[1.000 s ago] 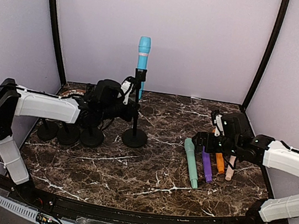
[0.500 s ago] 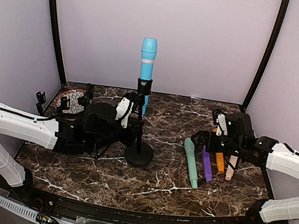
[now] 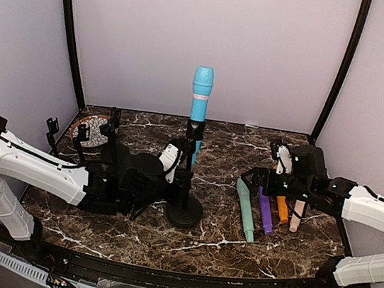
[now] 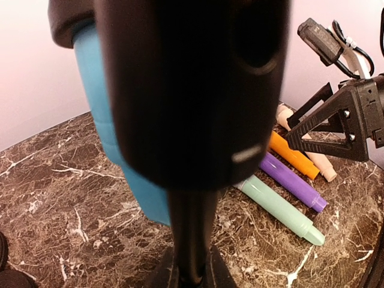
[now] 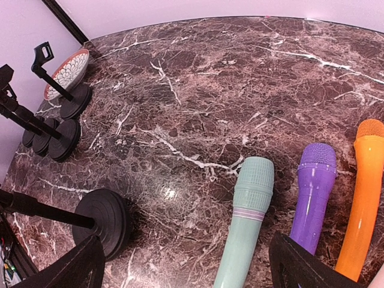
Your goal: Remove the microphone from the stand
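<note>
Blue microphone (image 3: 201, 91) stood upright in the stand (image 3: 184, 213), mid-frame, straight above the left gripper (image 3: 177, 174) pinching its pole; the right gripper (image 3: 257, 177), fingers spread, hung well apart at right.

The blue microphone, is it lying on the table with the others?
No, the blue microphone stands upright in its stand, above the table.

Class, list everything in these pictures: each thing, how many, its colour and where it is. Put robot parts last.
blue microphone: one, blue, upright in the held stand
held stand: one, black, centre of table
lying microphones: four, green, purple, orange, peach, flat on the right
empty stands: at least three, black, far left
bowl: one, patterned, back left
table: one, dark marble
left gripper: shut on the held stand's pole
right gripper: open, above the lying microphones
</note>
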Motion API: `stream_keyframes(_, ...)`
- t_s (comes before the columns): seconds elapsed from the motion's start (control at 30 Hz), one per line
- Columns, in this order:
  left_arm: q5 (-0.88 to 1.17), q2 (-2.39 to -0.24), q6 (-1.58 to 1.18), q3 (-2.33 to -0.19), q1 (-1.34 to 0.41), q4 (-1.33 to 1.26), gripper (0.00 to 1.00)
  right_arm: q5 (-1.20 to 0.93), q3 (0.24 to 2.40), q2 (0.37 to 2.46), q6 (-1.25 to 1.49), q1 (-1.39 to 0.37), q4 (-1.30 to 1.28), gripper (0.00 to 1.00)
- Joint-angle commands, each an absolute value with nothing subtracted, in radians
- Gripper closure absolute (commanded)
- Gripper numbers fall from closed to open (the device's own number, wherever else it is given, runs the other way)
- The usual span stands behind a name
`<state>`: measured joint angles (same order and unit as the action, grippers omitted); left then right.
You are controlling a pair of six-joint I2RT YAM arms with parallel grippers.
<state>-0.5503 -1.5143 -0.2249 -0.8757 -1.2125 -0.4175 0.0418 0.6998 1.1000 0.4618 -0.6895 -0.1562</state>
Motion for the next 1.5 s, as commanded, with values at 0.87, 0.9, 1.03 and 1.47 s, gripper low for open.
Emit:
stream_keyframes(0.87,-0.373,-1.302,-0.166,-0.749,-1.226,-0.365,0.17,0.034,0.676,1.068,0.464,-0.701,-0.092,0.04)
stream_keyframes(0.9,-0.365,-1.288,-0.172,-0.735,-1.225,-0.351,0.15,0.03,0.68,1.065,0.463,-0.701,-0.09,0.04)
stream_keyframes(1.03,-0.326,-1.211,-0.222,-0.697,-1.226,-0.305,0.11,-0.016,0.7,1.049,0.475,-0.701,-0.074,0.03)
stream_keyframes(1.47,0.031,-1.179,-0.653,-0.593,-1.122,-0.431,0.12,-0.27,0.839,1.011,0.563,-0.743,0.253,0.01)
